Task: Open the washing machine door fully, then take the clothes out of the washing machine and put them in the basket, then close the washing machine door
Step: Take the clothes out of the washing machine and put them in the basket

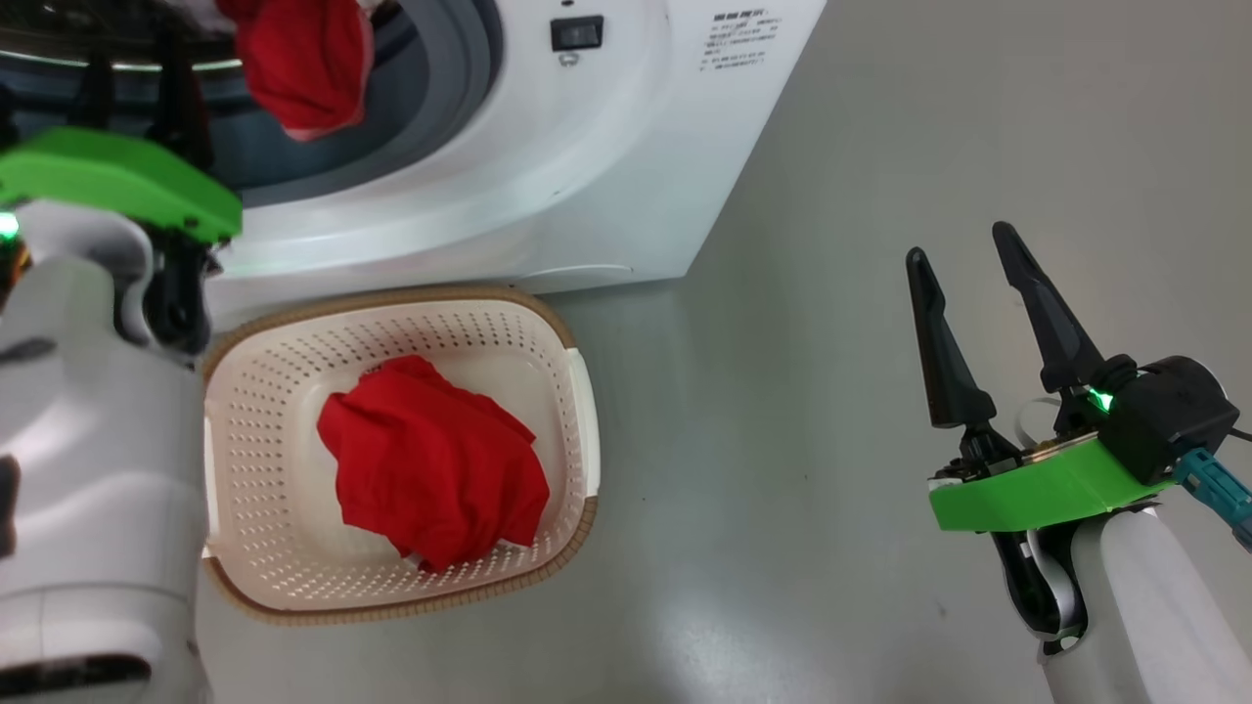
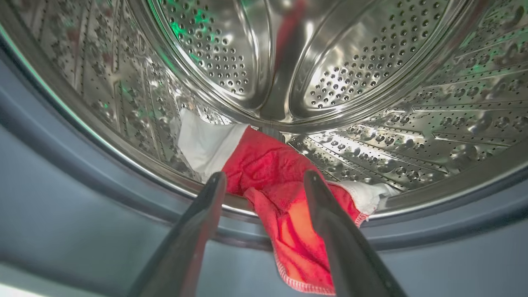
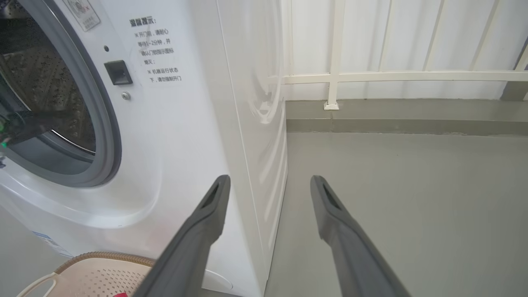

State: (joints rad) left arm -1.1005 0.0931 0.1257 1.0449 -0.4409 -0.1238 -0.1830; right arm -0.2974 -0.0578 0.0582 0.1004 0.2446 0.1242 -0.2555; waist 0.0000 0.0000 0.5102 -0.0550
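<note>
Left wrist view: unloading under way, next garment lined up.
The left gripper (image 2: 265, 175) gapes wide and empty, straddling, perhaps brushing, the clothes (image 2: 264, 156) draped over the drum lip (image 2: 445, 192). One red piece (image 1: 430, 469) lies in the basket (image 1: 579, 391). Next: pinch the cloth and lift it out. The right gripper (image 1: 959, 244) is open and holds nothing.

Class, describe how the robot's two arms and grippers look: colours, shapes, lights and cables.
The right gripper and the left gripper each have two long, dark, tapering fingers. Behind the right one's fingers sits a bright green plate on a rounded, glossy white forearm. The right wrist also carries a black boxy module with a small green light and a teal connector.
</note>
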